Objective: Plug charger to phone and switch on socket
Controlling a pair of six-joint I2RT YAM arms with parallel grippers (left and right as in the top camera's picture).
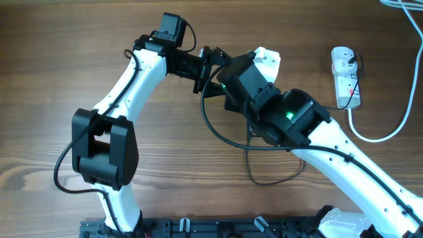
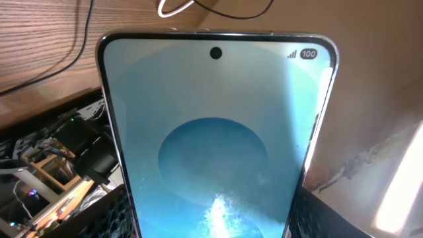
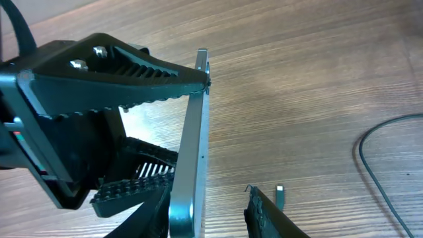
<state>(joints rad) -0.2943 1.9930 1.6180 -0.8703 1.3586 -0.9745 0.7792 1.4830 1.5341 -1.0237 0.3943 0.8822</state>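
Observation:
The phone (image 2: 211, 132) fills the left wrist view, its cyan-blue screen with a pale oval facing the camera. My left gripper (image 2: 211, 221) is shut on its lower end, one finger on each side. In the right wrist view the phone (image 3: 192, 145) shows edge-on, clamped by the left gripper's serrated jaws (image 3: 125, 86). My right gripper (image 3: 208, 215) is open, its fingers either side of the phone's near edge. The charger's plug tip (image 3: 280, 196) lies just beyond the right finger, outside the jaws. In the overhead view both grippers meet (image 1: 215, 73); the phone is hidden there. The socket (image 1: 345, 76) lies at the far right.
A thin black cable (image 1: 210, 125) loops over the wood below the grippers and shows in the right wrist view (image 3: 373, 165). The socket's white lead (image 1: 396, 129) curves along the right edge. Electronics and a rack (image 2: 53, 165) sit at the table's near edge.

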